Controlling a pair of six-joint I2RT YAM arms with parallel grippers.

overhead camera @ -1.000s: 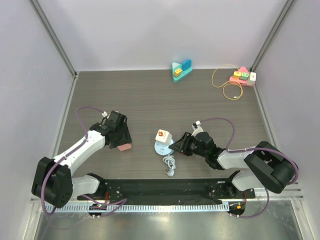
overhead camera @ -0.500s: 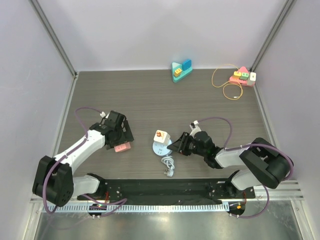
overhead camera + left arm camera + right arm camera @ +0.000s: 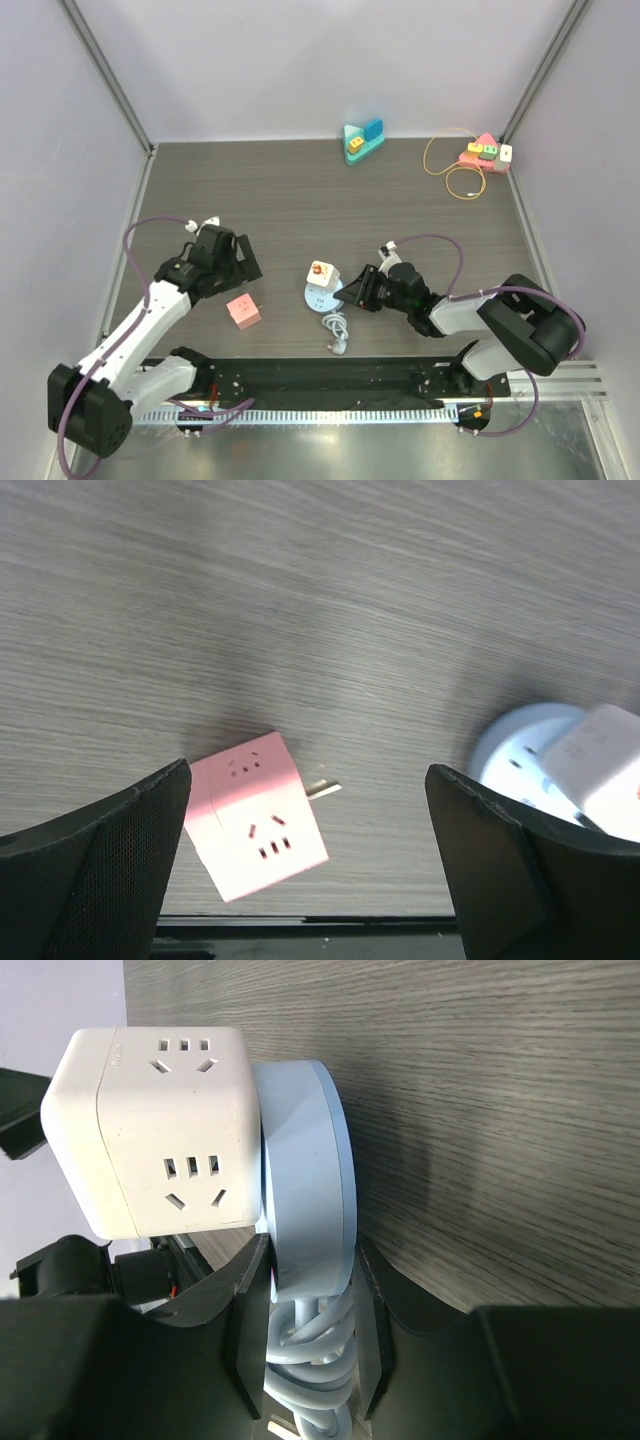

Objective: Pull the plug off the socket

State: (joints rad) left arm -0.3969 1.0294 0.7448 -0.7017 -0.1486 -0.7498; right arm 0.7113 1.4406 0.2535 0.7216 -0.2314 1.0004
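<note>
Since the earlier frames the left pincer (image 3: 238,266) has been drawn back and away. It stood over the pink cube plug (image 3: 243,311) before; that plug is now left lying loose on the surface (image 3: 300,200). The right pincer (image 3: 352,292) is found much where it was.

The left pincer is spread wide and grips nothing. The pink cube plug lies just past its fingertips, apart from them, on the side toward the near table edge. In the left wrist view the plug is seen low between the two fingers, nearer the left one, with a metal prong sticking out of its side.

The right pincer is clamped on the rim of the round socket (image 3: 322,298), one finger on each face of the disc. The white cube plug (image 3: 320,273) is seated on that socket, directly ahead of the right pincer's tips. A coiled white cord (image 3: 338,328) runs from the socket and lies beside the same pincer.

By count: two cube plugs, one pink and one white; one round socket; one white cord. Well beyond both pincers, two triangular blocks are seen, a teal block (image 3: 362,140) and a pink block (image 3: 485,152), along with one orange cord (image 3: 455,170).
</note>
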